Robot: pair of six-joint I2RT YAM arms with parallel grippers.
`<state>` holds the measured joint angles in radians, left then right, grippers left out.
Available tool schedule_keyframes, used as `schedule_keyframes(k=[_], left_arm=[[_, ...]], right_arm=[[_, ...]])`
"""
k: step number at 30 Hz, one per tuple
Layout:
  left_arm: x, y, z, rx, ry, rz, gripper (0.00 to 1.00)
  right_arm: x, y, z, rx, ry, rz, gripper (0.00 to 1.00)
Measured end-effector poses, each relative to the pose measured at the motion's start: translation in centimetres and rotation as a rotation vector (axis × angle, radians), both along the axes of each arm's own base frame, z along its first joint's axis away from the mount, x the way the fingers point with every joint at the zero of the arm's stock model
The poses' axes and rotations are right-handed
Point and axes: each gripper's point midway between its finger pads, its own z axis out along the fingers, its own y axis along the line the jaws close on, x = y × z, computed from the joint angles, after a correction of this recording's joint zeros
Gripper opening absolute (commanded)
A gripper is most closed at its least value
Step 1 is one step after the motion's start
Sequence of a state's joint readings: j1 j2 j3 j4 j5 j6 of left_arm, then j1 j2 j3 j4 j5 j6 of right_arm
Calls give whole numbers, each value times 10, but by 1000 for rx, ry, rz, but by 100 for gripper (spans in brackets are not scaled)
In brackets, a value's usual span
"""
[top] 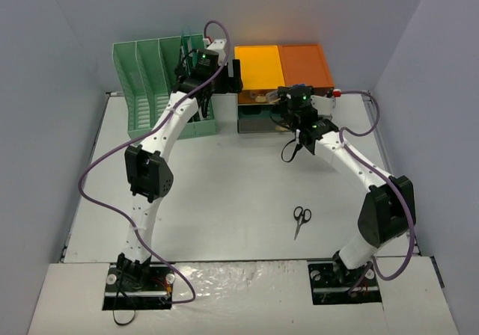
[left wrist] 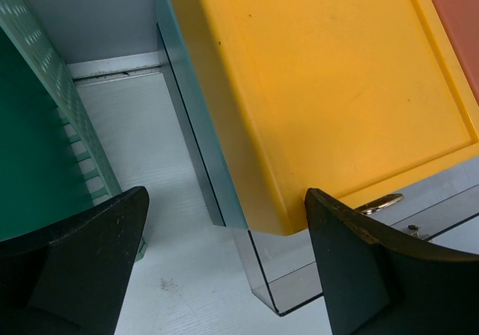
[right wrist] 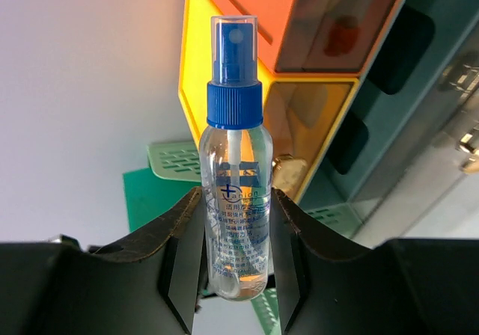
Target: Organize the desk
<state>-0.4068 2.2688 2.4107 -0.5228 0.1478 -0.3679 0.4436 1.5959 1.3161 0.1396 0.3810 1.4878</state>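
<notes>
My right gripper (right wrist: 234,226) is clenched on a small clear plastic spray bottle with a blue nozzle and a clear cap (right wrist: 233,148). The bottle stands upright between my fingers (right wrist: 183,234) in the middle of the wrist view, in front of the orange-and-yellow drawer cabinet with dark green lower drawers (top: 284,77) at the upper centre of the top view. My left gripper (left wrist: 224,234) is released, with the jaws spread wide and nothing between them, above the gap between the green slotted plastic file rack (top: 153,88) and the cabinet. The wide white matte desk (top: 224,193) fills the middle of the top view. A pair of black-handled scissors (top: 301,217) lies on it, lower right of centre.
</notes>
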Motion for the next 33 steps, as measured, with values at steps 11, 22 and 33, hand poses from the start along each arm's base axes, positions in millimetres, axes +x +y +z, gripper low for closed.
schedule_keyframes(k=[11,22,33], left_arm=[[0,0,0,1,0,0,82],[0,0,0,2,0,2,82],[0,0,0,2,0,2,82]], right_arm=[[33,-6,1,134,-36,-74,0],[27,-18,-36,161,22,-113,0],[16,-22,-72,150,95,-129,0]])
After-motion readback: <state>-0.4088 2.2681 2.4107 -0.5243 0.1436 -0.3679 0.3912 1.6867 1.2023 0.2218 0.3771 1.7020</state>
